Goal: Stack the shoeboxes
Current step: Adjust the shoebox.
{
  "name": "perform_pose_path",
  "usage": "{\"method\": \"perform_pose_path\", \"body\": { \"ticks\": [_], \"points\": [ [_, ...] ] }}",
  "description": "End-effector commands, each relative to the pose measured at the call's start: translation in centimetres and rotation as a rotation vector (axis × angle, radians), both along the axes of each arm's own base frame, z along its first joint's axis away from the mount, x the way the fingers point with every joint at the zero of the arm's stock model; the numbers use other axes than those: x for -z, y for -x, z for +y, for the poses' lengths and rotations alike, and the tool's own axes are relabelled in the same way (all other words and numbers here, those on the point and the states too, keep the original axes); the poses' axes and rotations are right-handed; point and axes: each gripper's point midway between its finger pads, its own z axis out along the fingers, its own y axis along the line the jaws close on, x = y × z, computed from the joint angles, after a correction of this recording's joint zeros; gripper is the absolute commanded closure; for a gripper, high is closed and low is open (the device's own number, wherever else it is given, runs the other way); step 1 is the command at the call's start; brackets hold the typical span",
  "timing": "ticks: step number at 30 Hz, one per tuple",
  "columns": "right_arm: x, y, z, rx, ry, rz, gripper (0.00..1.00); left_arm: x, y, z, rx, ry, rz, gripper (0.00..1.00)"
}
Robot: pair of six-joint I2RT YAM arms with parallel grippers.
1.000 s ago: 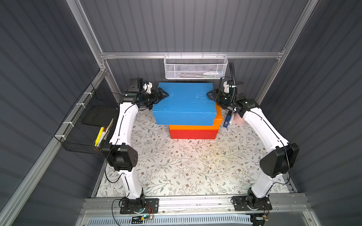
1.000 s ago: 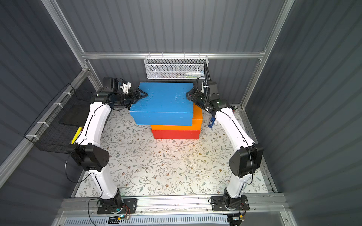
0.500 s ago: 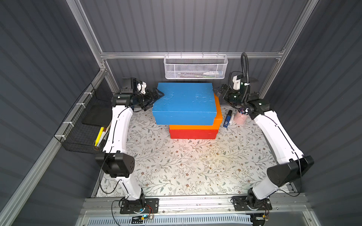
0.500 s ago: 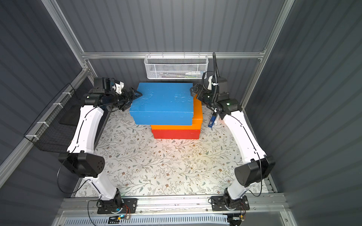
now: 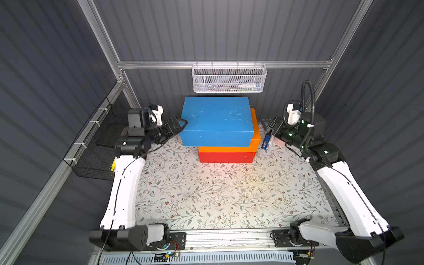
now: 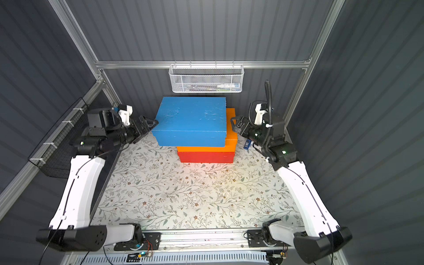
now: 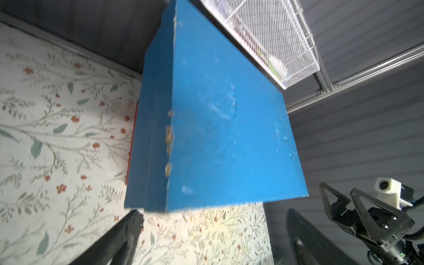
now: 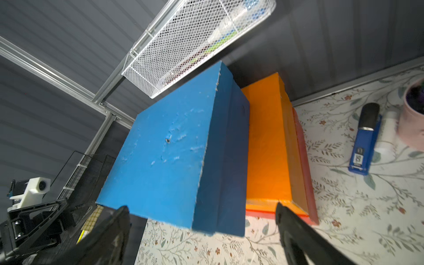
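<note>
The shoeboxes stand as one stack at the back of the table in both top views. The red one (image 5: 226,157) is at the bottom, the orange one (image 5: 227,149) lies on it, and the blue one (image 5: 216,121) is on top, shifted left and overhanging. My left gripper (image 5: 180,125) is open just off the blue box's left end, holding nothing. My right gripper (image 5: 269,125) is open to the right of the stack, a little apart from it. The left wrist view shows the blue box (image 7: 218,137) ahead of the open gripper (image 7: 213,215). The right wrist view shows blue (image 8: 165,160), orange (image 8: 266,149) and a red edge (image 8: 305,172).
A white mesh basket (image 5: 229,82) hangs on the back wall just above the stack. A black wire basket (image 5: 98,146) hangs on the left wall. A blue stapler (image 5: 266,141), a white tube (image 8: 387,135) and a pink cup (image 8: 413,121) sit right of the stack.
Both grippers have drawn back outward from the ends of the blue box, and the right one has opened wider. The blue box stays on the orange one.
</note>
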Motion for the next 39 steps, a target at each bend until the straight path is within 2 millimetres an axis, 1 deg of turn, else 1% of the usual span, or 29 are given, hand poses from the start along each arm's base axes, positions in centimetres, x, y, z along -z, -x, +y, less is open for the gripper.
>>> {"method": "perform_pose_path", "body": {
  "ticks": [1, 2, 3, 7, 9, 11, 13, 16, 21, 26, 27, 28, 30, 33, 37, 39],
  "points": [
    [-0.2, 2.2, 0.2, -0.037, 0.003, -0.065, 0.01, 0.5, 2.4, 0.0, 0.017, 0.000, -0.060, 0.01],
    [0.5, 2.7, 0.3, -0.042, 0.008, -0.063, 0.01, 1.5, 2.8, 0.2, 0.010, -0.013, -0.051, 0.01],
    [0.9, 3.2, 0.4, -0.045, 0.014, -0.069, 0.01, 3.2, 3.1, 0.4, 0.002, -0.029, -0.027, 0.01],
    [2.5, 4.0, 1.6, -0.069, 0.049, -0.061, 0.01, 5.6, 3.2, 0.5, 0.016, -0.056, 0.007, 0.01],
    [3.2, 4.0, 2.8, -0.087, 0.085, -0.057, 0.01, 6.7, 2.9, 0.4, 0.027, -0.061, 0.035, 0.01],
    [4.0, 3.6, 3.8, -0.100, 0.120, -0.041, 0.01, 7.3, 2.6, 0.3, 0.035, -0.073, 0.048, 0.01],
    [4.6, 3.2, 4.6, -0.110, 0.141, -0.025, 0.01, 7.7, 2.2, 0.3, 0.037, -0.074, 0.059, 0.01],
    [5.3, 2.2, 4.8, -0.092, 0.162, -0.010, 0.01, 7.9, 1.5, 0.3, 0.038, -0.084, 0.066, 0.01],
    [5.8, 0.5, 4.5, -0.038, 0.207, -0.012, 0.01, 8.8, -0.3, 0.4, 0.035, -0.100, 0.098, 0.01],
    [6.1, -0.9, 4.1, -0.001, 0.246, -0.017, 0.01, 9.3, -1.6, 0.2, 0.040, -0.093, 0.114, 0.01],
    [6.1, -1.1, 4.1, -0.001, 0.247, -0.016, 0.01, 9.4, -1.8, 0.2, 0.042, -0.092, 0.117, 0.01],
    [6.9, -1.8, 4.3, -0.003, 0.255, 0.008, 0.01, 9.4, -2.0, 0.1, 0.043, -0.092, 0.116, 0.01],
    [7.4, -2.4, 4.2, 0.000, 0.255, 0.030, 0.01, 9.6, -2.3, 0.1, 0.042, -0.095, 0.121, 0.01],
    [7.7, -3.2, 4.0, 0.007, 0.245, 0.045, 0.01, 9.8, -2.8, 0.1, 0.041, -0.096, 0.129, 0.01],
    [7.7, -3.7, 3.7, 0.011, 0.235, 0.047, 0.01, 10.8, -3.4, 0.1, 0.042, -0.097, 0.158, 0.01],
    [7.9, -3.9, 3.6, 0.013, 0.234, 0.052, 0.01, 9.7, -4.0, 0.0, 0.043, -0.096, 0.130, 0.01]
  ]
}}
